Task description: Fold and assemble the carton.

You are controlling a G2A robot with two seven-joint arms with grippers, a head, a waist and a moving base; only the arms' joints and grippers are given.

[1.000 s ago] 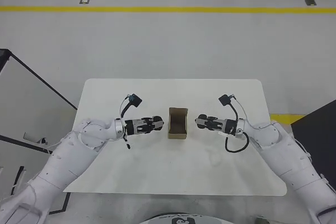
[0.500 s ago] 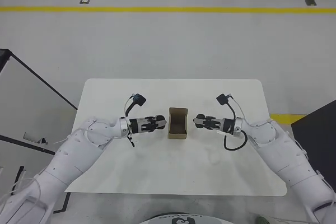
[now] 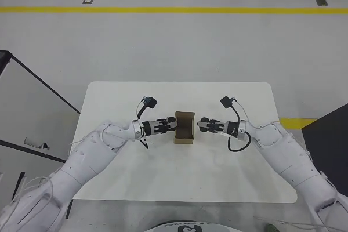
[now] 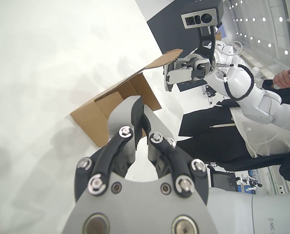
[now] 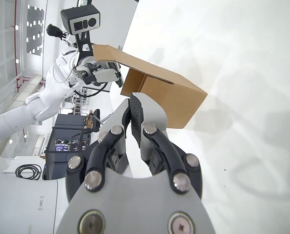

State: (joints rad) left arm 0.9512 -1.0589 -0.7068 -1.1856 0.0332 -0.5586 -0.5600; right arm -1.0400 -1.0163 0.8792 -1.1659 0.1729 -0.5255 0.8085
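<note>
The carton [image 3: 184,128] [image 4: 92,119] [image 5: 170,98], plain brown cardboard, stands near the middle of the white desk [image 3: 133,174] [image 4: 37,49] [image 5: 232,49]. It is partly formed: its walls are up, one end is open with the inside showing, and a flap juts out from the open end. The left gripper [image 3: 173,124] [image 4: 139,107] lies level with the carton's left side, tips right at the wall; whether they touch the cardboard cannot be determined. Its fingers are drawn together, black pads meeting, with nothing seen between them. The right gripper [image 3: 200,124] [image 5: 133,101] sits just beside the carton's right side, a narrow strip of desk showing between in the top view. Its fingers are likewise pressed together pad to pad, holding nothing. The two grippers face each other across the carton, both arms lying low over the desk and reaching in from opposite sides. The left wrist view shows the right gripper [image 4: 176,74] farther off beyond the raised flap; the right wrist view shows the left gripper [image 5: 105,73] beneath the flap's edge. Beyond the desk, a yellow line [image 3: 174,9] runs across the grey floor, and a black-framed panel [image 3: 6,87] stands off the desk's left side.
</note>
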